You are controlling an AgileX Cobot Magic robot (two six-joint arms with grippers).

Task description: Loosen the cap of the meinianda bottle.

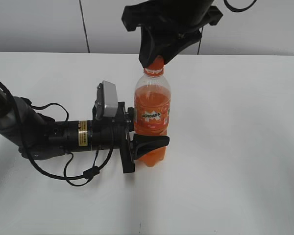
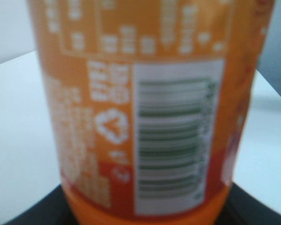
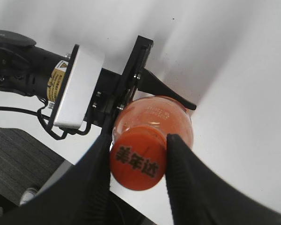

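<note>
white table (image 1: 245,147) carries the upright meinianda bottle (image 1: 152,115) and black cables (image 1: 81,174).

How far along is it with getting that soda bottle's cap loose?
Done: the left gripper clamps the bottle low down, upright on the table. In hand: the right gripper has its fingers around the cap. Left: the twist; the cap looks fully seated.

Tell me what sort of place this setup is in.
Probably a lab or test room, not a home. A bare white table stands against a plain pale wall; two black robot arms work on one soda bottle; dark floor shows beyond the table's edge.
</note>
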